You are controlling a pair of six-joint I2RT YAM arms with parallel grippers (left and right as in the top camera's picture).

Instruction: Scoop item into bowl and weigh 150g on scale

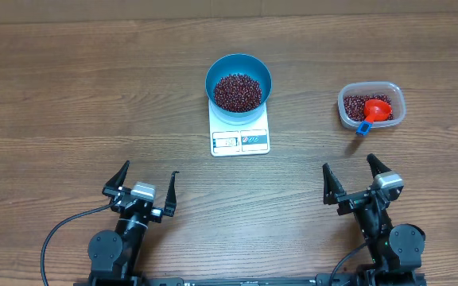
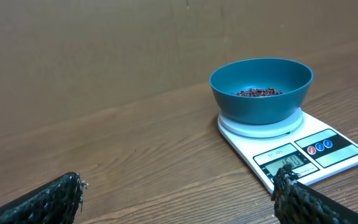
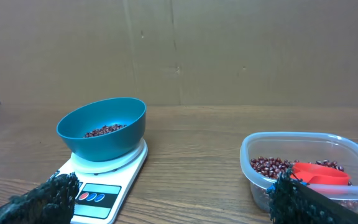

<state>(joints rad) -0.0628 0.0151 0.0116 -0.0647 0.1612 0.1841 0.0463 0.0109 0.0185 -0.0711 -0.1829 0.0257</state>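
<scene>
Blue bowl (image 2: 261,104) of beans (image 2: 258,93) | on scale (image 2: 246,140) (display (image 2: 289,160) digits unreadable)

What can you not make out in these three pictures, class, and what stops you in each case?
- scale display reading: too small overhead; in the left wrist view blurred and partly behind the left gripper's fingertip.
- red scoop handle: right wrist view, behind the right gripper's fingertip.
- Depth of beans: both wrist views, hidden by the blue bowl wall.
</scene>
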